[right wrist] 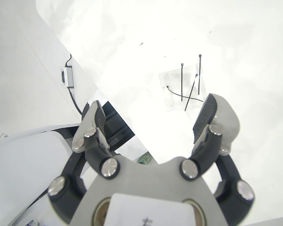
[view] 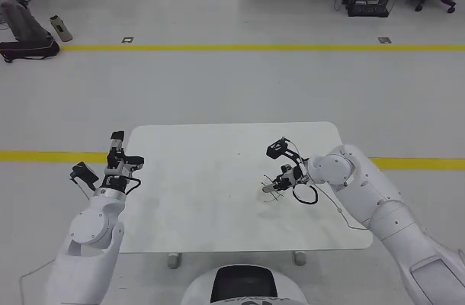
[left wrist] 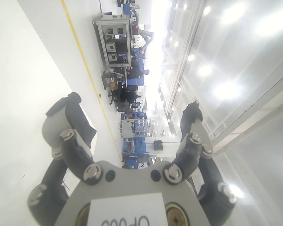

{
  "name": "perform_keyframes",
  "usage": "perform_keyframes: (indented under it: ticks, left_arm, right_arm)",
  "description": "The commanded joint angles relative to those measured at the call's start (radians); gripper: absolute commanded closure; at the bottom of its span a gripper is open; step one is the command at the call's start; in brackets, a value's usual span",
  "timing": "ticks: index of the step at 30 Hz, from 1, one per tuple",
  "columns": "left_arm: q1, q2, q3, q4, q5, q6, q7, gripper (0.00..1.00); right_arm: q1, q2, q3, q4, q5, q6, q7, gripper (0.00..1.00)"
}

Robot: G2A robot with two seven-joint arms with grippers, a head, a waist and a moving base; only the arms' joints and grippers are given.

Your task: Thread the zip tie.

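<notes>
Four black zip ties [right wrist: 181, 83] lie loose on a clear sheet [right wrist: 169, 81] on the white table [view: 217, 213], some crossing. The right gripper [right wrist: 153, 101] hangs just above the sheet, jaws spread, holding nothing. The left gripper [left wrist: 131, 102] stands well apart from the sheet, jaws spread, empty.

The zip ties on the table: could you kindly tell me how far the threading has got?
Done: nothing yet; the four zip ties lie loose and unlooped on the clear sheet. In hand: nothing; the right hand hovers open above them, and the left hand is open at the table's edge. Left: picking one up and threading its tail through its head.
</notes>
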Motion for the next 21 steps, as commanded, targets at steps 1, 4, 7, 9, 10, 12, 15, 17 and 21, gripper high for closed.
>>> perform_keyframes:
  ticks: [1,4,7,9,10,12,15,17,21]
  left_arm:
    - [0.0,0.0,0.0,0.0,0.0,0.0,0.0,0.0]
    - [0.0,0.0,0.0,0.0,0.0,0.0,0.0,0.0]
    - [0.0,0.0,0.0,0.0,0.0,0.0,0.0,0.0]
    - [0.0,0.0,0.0,0.0,0.0,0.0,0.0,0.0]
    - [0.0,0.0,0.0,0.0,0.0,0.0,0.0,0.0]
    - [0.0,0.0,0.0,0.0,0.0,0.0,0.0,0.0]
    - [0.0,0.0,0.0,0.0,0.0,0.0,0.0,0.0]
    - [0.0,0.0,0.0,0.0,0.0,0.0,0.0,0.0]
    - [0.0,0.0,0.0,0.0,0.0,0.0,0.0,0.0]
  right_arm:
    - [0.0,0.0,0.0,0.0,0.0,0.0,0.0,0.0]
    - [0.0,0.0,0.0,0.0,0.0,0.0,0.0,0.0]
    - [0.0,0.0,0.0,0.0,0.0,0.0,0.0,0.0]
    - [-0.001,-0.001,-0.001,0.019,0.005,0.01,-0.009,0.0]
    - [0.005,-0.005,-0.011,0.032,0.015,0.002,-0.009,0.0]
    - [0.022,-0.013,-0.033,0.05,0.025,0.0,0.002,0.0]
    - [0.056,-0.026,-0.073,0.087,0.046,0.0,0.017,0.0]
    - [0.077,-0.035,-0.1,0.118,0.059,0.0,0.023,0.0]
    - [0.121,-0.053,-0.155,0.177,0.107,0.0,0.033,0.0]
